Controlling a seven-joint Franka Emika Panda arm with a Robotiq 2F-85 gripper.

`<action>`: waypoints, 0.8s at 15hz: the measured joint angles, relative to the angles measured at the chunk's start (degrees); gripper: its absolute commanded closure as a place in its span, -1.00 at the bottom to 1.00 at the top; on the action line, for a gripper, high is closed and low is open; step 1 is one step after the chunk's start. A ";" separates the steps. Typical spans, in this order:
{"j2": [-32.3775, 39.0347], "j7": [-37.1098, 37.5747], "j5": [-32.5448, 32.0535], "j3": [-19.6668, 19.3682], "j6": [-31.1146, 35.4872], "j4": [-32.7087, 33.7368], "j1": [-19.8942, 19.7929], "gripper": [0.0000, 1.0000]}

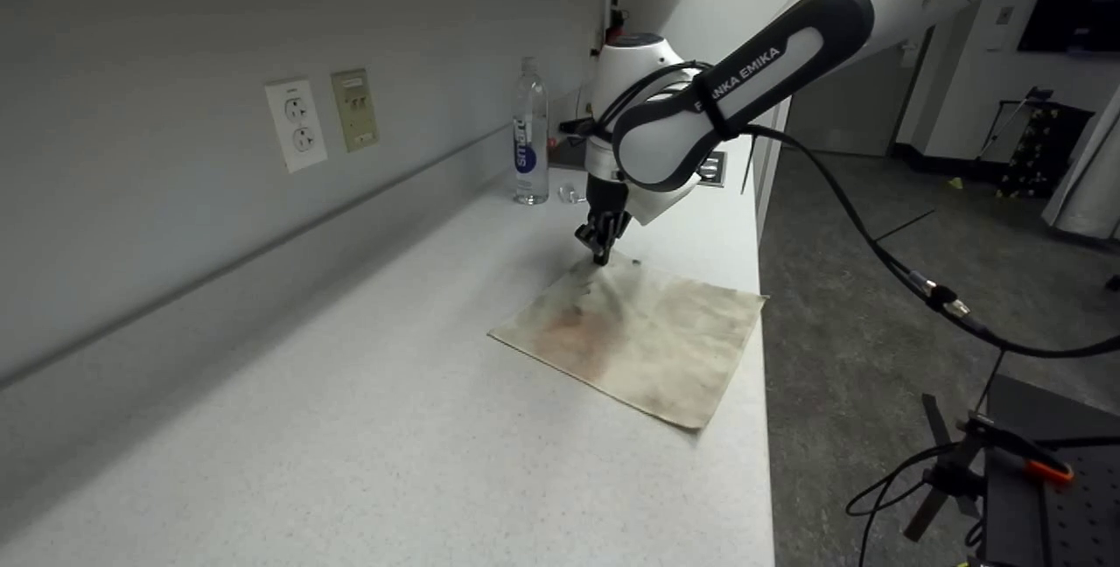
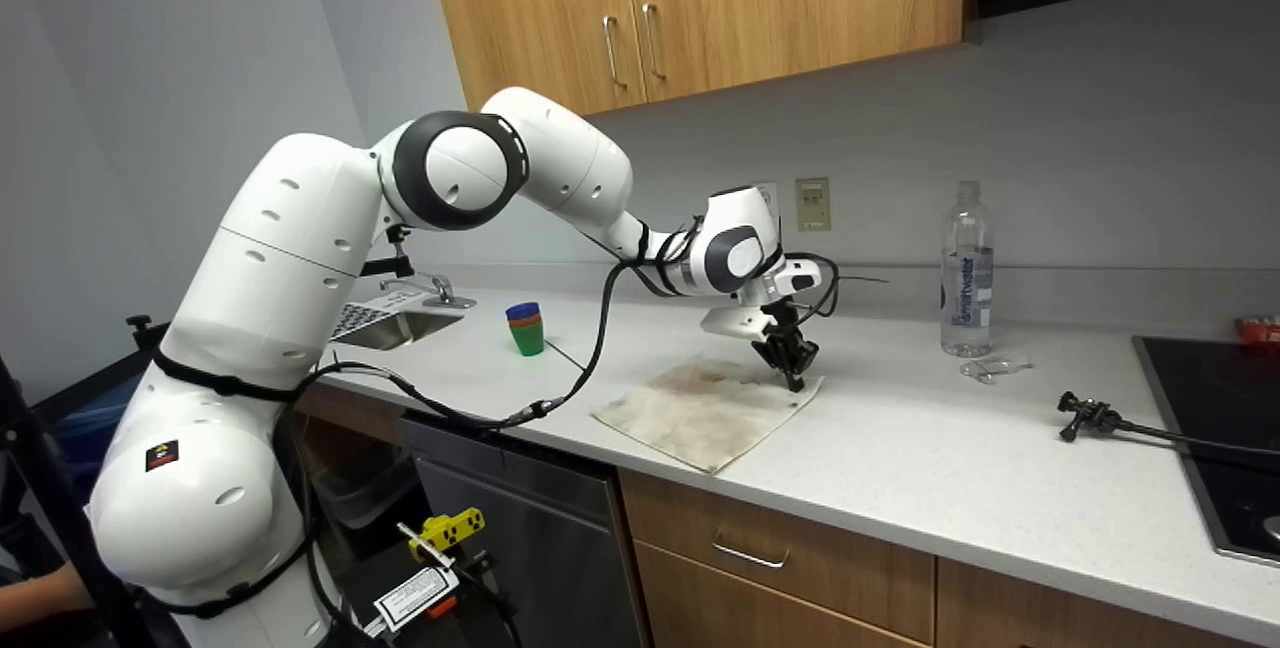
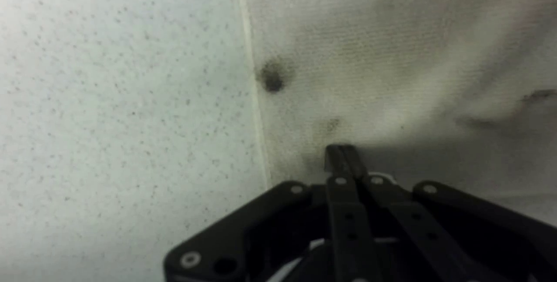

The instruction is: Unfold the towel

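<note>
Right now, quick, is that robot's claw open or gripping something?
Gripper: closed, tips together at the towel, near its edge; whether any cloth is pinched cannot be told.

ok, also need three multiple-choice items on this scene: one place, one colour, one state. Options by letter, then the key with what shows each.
1. Where does the tall clear plastic water bottle stand?
A) In the metal sink
B) On the black cooktop
C) On the white speckled counter, near the grey wall

2. Which colour is lowest in the stack of blue-topped round cups?
A) Green
B) Yellow
C) White

3. How do the robot's black jaws stand?
A) Wide open
B) Tips together
C) Closed round the bottle

Key:
1 C: both exterior views show it upright there.
2 A: green shows beneath the blue and orange in an exterior view.
3 B: the wrist view shows both tips side by side with no visible gap, over the stained beige cloth towel; whether they pinch any cloth can't be told.
</note>
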 measured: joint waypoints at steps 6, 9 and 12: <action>3.90 0.11 0.01 -0.53 -4.21 7.39 -0.03 1.00; 3.44 0.12 0.00 -0.97 -7.77 8.17 -0.04 1.00; 1.45 -0.01 0.00 -1.00 -9.23 7.56 -0.07 1.00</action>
